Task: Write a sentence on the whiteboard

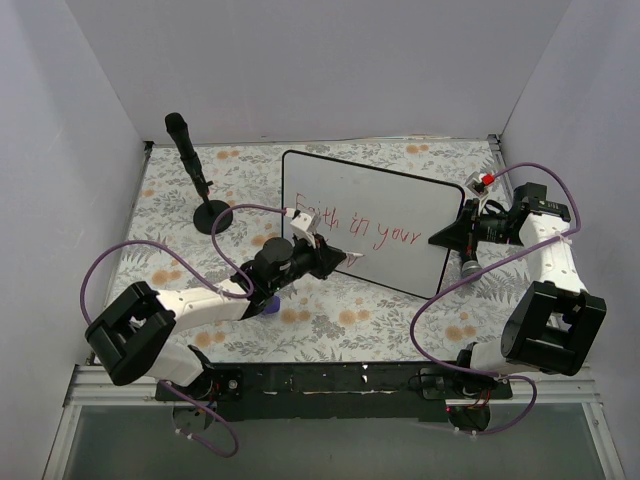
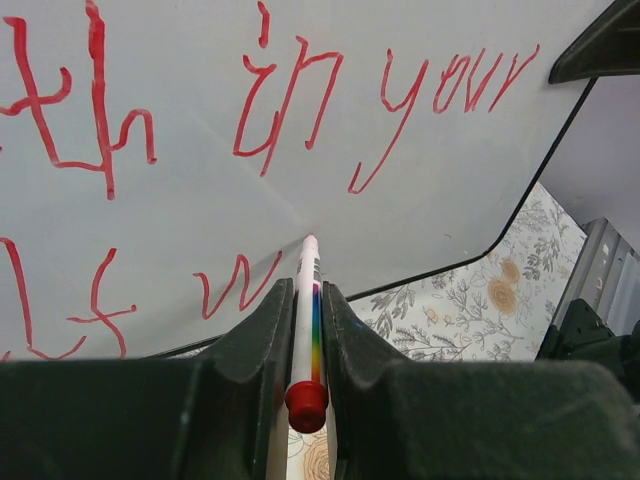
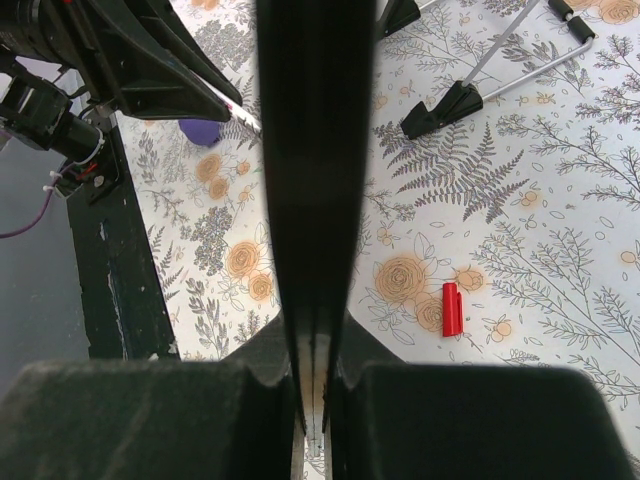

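The whiteboard (image 1: 400, 215) leans in the middle of the flowered cloth (image 1: 330, 320); it looks stiff and light, its glossy face slippery, so the black frame is the place to hold; the right gripper (image 3: 315, 340) is clamped there; the left gripper (image 2: 307, 290) pinches the marker (image 2: 307, 325), its tip at the board beside the sentence (image 2: 300, 100); only the right wrist view shows a loose red cap (image 3: 452, 308).
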### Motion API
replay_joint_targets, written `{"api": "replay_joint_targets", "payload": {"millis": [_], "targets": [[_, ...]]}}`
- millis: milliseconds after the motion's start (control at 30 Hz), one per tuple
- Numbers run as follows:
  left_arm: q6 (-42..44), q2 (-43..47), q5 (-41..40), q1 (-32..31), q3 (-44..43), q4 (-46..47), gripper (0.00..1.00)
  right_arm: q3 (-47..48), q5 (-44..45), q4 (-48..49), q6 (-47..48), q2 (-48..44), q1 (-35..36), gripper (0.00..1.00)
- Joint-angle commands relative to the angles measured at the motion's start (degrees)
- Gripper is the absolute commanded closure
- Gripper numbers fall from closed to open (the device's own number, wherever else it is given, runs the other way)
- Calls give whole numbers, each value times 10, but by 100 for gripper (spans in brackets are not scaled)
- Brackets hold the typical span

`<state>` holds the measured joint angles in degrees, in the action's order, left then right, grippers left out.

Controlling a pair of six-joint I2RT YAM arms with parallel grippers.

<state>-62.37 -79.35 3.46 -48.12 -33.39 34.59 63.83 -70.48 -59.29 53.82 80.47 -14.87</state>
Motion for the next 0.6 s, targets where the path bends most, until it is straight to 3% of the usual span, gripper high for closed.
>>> {"api": "replay_joint_targets", "payload": {"millis": [0, 400, 567], "targets": [[15, -3, -28, -1, -26, -3, 100, -1, 45, 8, 6, -15, 7, 99], [21, -27, -47, -1, -37, -23, 100, -4, 46, 12, 4, -19, 7, 99], [18, 6, -36, -1, -12, -12, 100, -6, 45, 14, 1, -20, 7, 99]]}}
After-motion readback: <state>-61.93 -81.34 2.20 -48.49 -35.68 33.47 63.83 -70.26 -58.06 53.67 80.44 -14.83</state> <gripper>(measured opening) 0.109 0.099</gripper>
